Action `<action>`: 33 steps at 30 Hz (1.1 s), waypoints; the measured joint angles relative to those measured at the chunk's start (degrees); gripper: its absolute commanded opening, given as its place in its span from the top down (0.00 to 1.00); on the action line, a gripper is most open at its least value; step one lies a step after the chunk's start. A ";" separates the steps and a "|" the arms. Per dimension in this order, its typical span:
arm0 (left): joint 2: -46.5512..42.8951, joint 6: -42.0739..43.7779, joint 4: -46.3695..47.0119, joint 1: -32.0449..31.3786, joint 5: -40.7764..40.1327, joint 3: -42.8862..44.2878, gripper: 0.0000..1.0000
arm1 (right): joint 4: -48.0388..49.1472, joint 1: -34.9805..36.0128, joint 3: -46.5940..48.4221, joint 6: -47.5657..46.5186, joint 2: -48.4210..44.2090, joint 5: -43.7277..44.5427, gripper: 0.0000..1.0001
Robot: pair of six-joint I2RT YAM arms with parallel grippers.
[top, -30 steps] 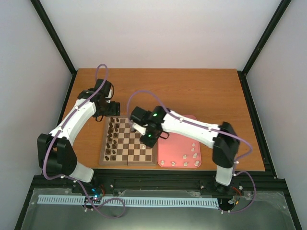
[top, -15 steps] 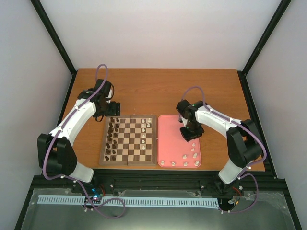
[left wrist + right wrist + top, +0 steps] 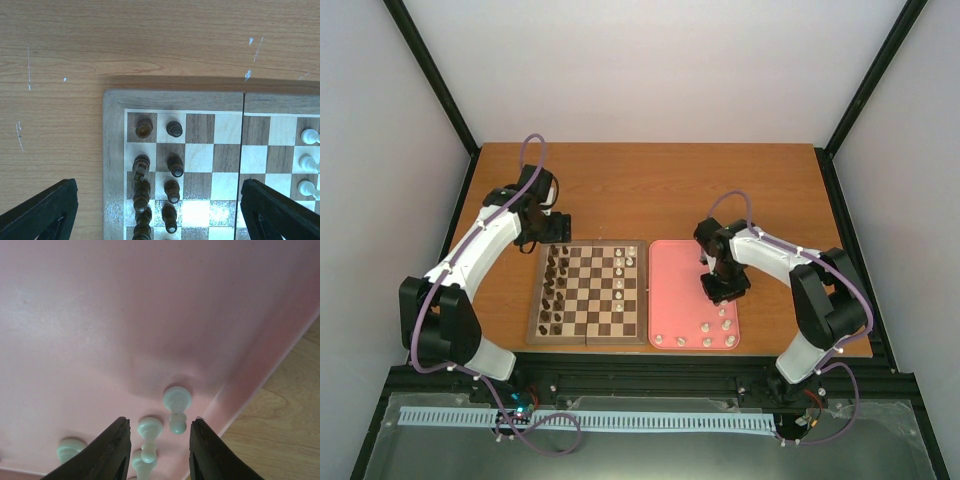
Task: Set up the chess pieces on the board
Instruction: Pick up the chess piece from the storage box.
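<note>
The wooden chessboard (image 3: 588, 292) lies left of the pink tray (image 3: 678, 272). A few cream-white pieces (image 3: 629, 266) stand on the board's right columns; dark brown pieces (image 3: 556, 285) fill its left columns. Several white pieces (image 3: 721, 325) stand in the tray's near right corner. My right gripper (image 3: 724, 290) is open and empty, low over the tray; in the right wrist view two white pawns (image 3: 176, 405) (image 3: 148, 432) stand between its fingertips (image 3: 114, 450). My left gripper (image 3: 552, 228) is open and empty above the board's far left corner (image 3: 114, 100), with the dark pieces (image 3: 172, 175) below it.
The tray's right rim (image 3: 280, 355) and the bare wooden table (image 3: 290, 430) show just right of my right gripper. Black frame rails run along the table's sides and near edge.
My right arm has swung from the board's right side across to the pink tray and has come down over the white pieces at its near right. The left arm has not moved.
</note>
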 measured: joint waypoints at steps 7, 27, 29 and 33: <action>0.04 0.00 0.02 0.00 0.02 0.00 0.00 | 0.52 -0.39 -0.76 0.70 0.00 -0.11 0.80; 0.04 0.00 0.04 0.00 0.59 0.00 0.00 | 0.70 -0.74 -1.49 1.49 0.02 -1.14 0.97; 0.04 0.00 0.04 0.00 0.63 0.00 0.00 | 0.28 -0.74 -0.59 1.31 0.02 -1.18 0.97; 0.04 0.00 0.04 0.00 0.66 0.00 0.00 | -1.40 0.59 4.83 1.05 0.04 -0.55 0.97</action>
